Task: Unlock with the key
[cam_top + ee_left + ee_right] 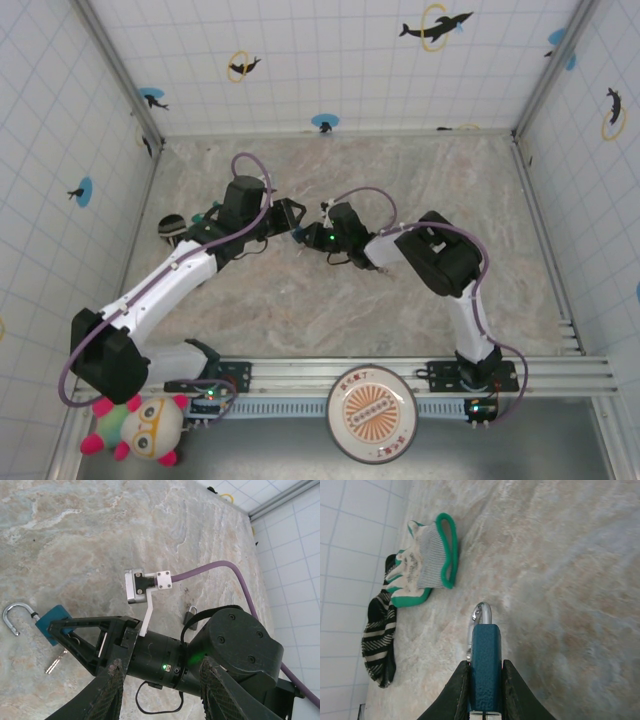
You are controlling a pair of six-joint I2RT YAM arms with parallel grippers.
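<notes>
The left hand (163, 663) has its two fingers spread, with nothing between their tips. In the top view it sits near the middle of the bench (570, 580). At its 9 o'clock, well apart and close to the left wall, lie a white glove (427, 560) with green trim and a black-and-white striped sock (377, 640), the two touching.

Just at the left hand's 5 o'clock is the blue padlock (486, 645), lifted a little off the bench. In the left wrist view its silvery shackle (18, 605) points toward 9 o'clock and stands swung out, with one end free of the body. A slim silvery piece (54, 661) shows just below the padlock, at its 6 o'clock; whether it is joined to the lock cannot be told.

The right hand (485, 666) comes in from the padlock's 3 o'clock and pinches the blue body, one finger pressed flat on each side.

A second padlock, small and dark with a silvery shackle, lies on the bench at the blue padlock's 3 o'clock in the left wrist view. It is past the right hand, partly hidden by that arm's black wrist and apart from both hands.
</notes>
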